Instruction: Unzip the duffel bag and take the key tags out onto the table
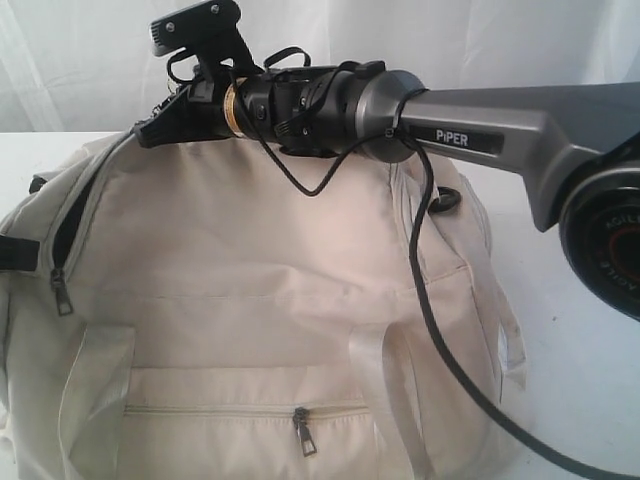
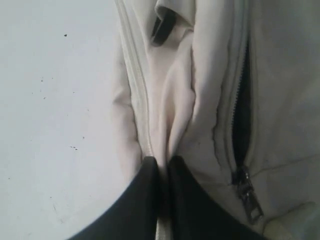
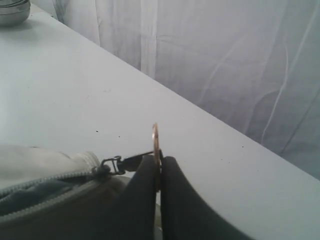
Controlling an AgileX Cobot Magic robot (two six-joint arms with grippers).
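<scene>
Duffel bag (image 1: pixel 250 260) — right hand (image 3: pixel 159 167) pinching its zipper pull (image 3: pixel 132 161).

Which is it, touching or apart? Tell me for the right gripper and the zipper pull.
Touching. The right wrist view shows the right gripper shut on the ring of the zipper pull.

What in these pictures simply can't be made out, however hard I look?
- Key tags: in no view; fabric of the duffel bag covers its inside, and the open zip gap shows only darkness.
- Top zipper, its length: exterior view, the right arm lies across it.
- Left claw: missing from the exterior view; its wrist view shows only the tips pinching fabric.
- Shiny metal object: right wrist view, cut off by the picture's corner.
</scene>
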